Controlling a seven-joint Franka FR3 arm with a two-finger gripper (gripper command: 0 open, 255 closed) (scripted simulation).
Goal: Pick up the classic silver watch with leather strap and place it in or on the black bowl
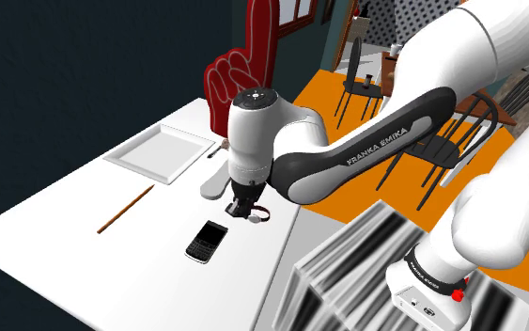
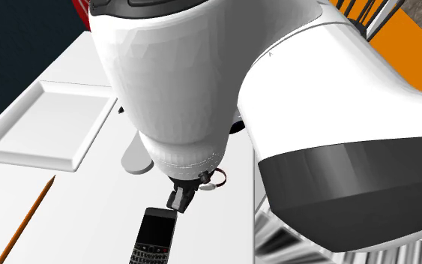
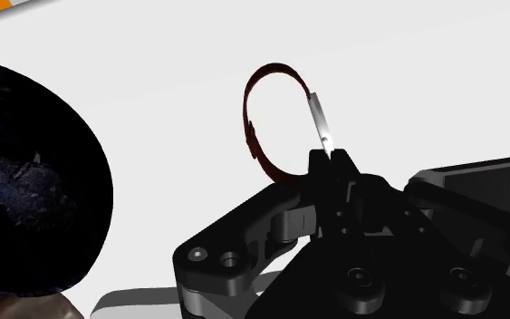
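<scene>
Silver on one side and dark red round the rest, the watch (image 3: 319, 120) stands up on its edge like a little hoop over the white table (image 1: 55, 235). The black gripper (image 3: 331, 161) comes down from above. Its two fingers are squeezed tight on the thin silver part, likely because that hard flat bit is easy to pinch, while the soft strap would bend. The hand is low, close to the table, so I think the grab is made but the lift is not yet done. The black bowl (image 3: 72, 154) sits near, just to one side of the watch, so the trip should be short. A black phone (image 1: 206, 242) lies close by too, so the arm should go up first, or the hanging strap may bump it.
</scene>
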